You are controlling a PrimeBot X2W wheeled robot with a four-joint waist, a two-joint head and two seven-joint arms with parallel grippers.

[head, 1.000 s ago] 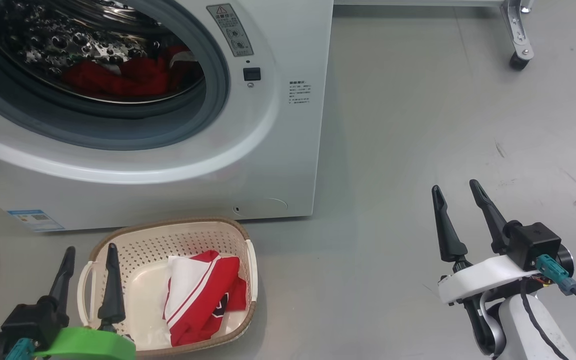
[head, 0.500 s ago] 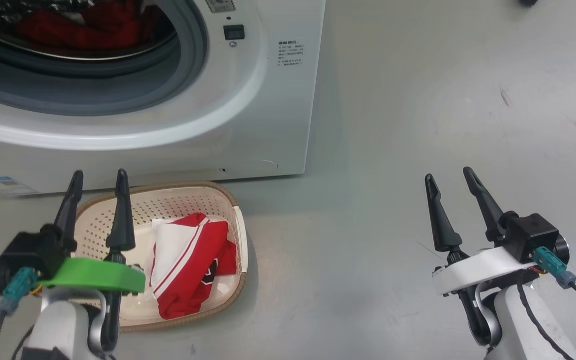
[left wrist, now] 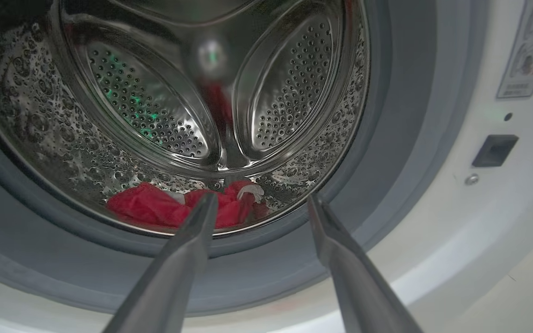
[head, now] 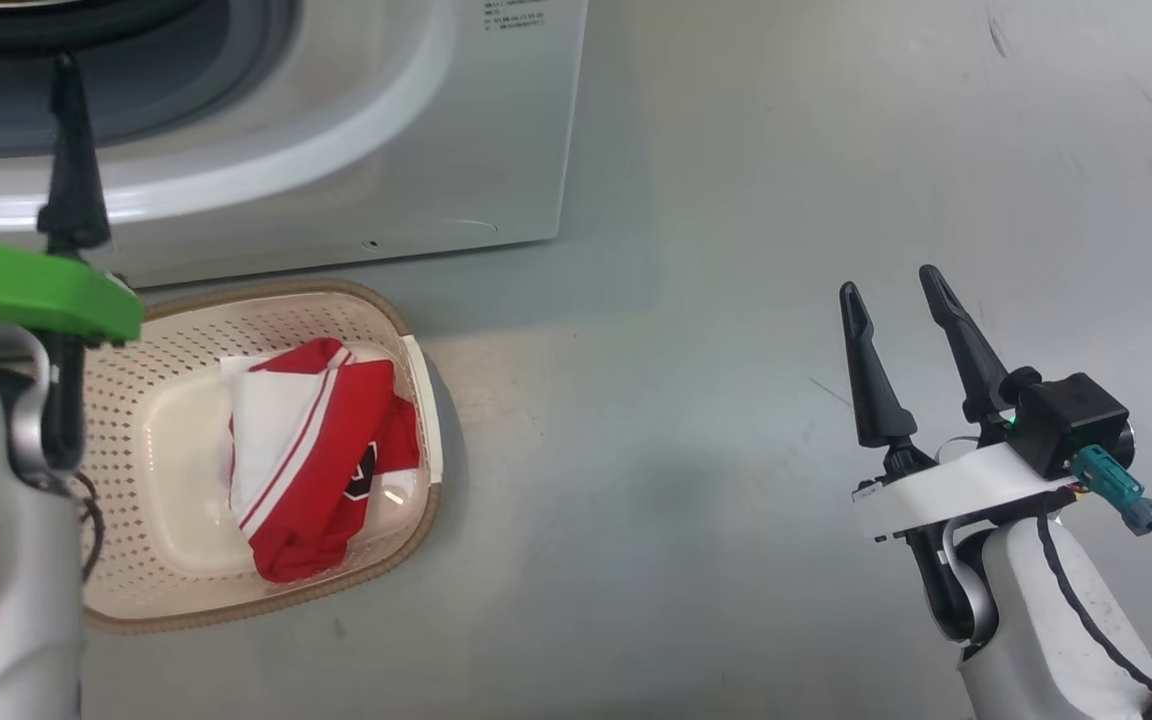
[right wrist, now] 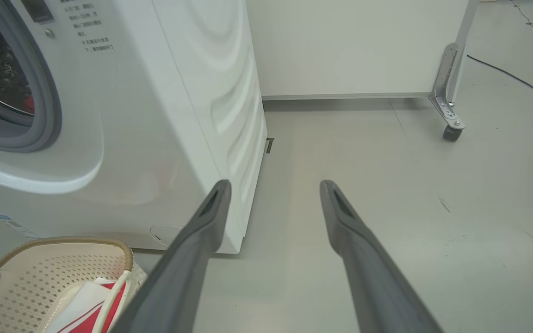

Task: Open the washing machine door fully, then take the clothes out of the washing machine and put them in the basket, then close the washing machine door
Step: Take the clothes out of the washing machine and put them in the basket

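The white washing machine (head: 356,130) stands at the upper left, its door out of view. Red clothes (left wrist: 155,209) lie at the bottom of the steel drum (left wrist: 289,88), behind the grey gasket (left wrist: 400,115). My left gripper (left wrist: 262,198) is open and empty, held just outside the opening and pointing at that heap; from the head it shows as the left gripper (head: 4,70) raised before the machine's front. The cream basket (head: 186,310) on the floor holds a red and white garment (head: 321,450). My right gripper (head: 888,282) hangs open and empty over bare floor, well right of the basket (right wrist: 40,273).
Grey floor spreads to the right of the machine (right wrist: 178,115). A white panel on a metal bracket with a caster (right wrist: 451,132) stands at the back right. A dark cable (right wrist: 516,78) runs across the floor beyond it.
The head camera has tilted down, so the machine and basket slid up and left. My left gripper has moved from beside the basket to the drum opening. The right gripper has moved down.
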